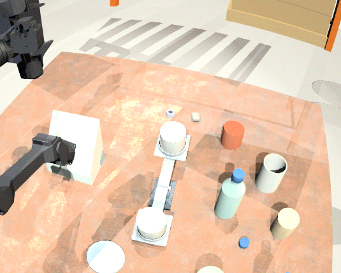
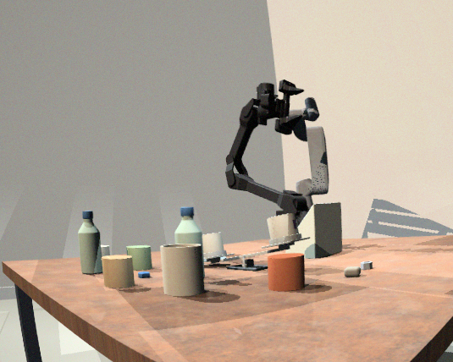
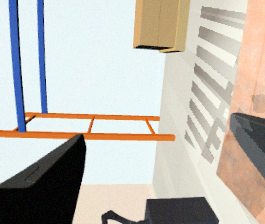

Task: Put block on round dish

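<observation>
The balance [image 1: 163, 187] runs its long beam away from the dish [image 1: 105, 257]. From the exterior view the right cup [image 1: 173, 137] rides higher, the left cup [image 1: 151, 222] sits lower (heavier, I'd guess). Both stand upright, look stiff and light; grip the wall across its width. The gripper [image 1: 31, 51] hangs high, spread wide, holding nothing.
</observation>
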You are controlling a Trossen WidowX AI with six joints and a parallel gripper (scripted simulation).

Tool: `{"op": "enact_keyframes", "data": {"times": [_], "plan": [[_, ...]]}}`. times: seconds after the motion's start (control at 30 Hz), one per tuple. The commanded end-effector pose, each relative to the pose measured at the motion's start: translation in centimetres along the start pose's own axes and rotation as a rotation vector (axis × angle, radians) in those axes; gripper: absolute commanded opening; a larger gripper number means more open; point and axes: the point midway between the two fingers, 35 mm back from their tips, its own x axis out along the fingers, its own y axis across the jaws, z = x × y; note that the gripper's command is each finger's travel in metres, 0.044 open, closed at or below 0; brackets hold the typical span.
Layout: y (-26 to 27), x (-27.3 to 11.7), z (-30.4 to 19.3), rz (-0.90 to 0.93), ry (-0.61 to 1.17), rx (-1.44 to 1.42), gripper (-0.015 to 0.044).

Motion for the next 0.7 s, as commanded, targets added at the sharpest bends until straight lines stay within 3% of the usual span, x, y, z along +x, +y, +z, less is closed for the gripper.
{"op": "enact_keyframes", "data": {"times": [0.0,0.67], "plan": [[-2.3,2.1,1.4,-0.120,-0.074,-0.032,0.0440],[-14.2,7.0,7.6,-0.716,-0.324,-0.237,0.0440]]}}
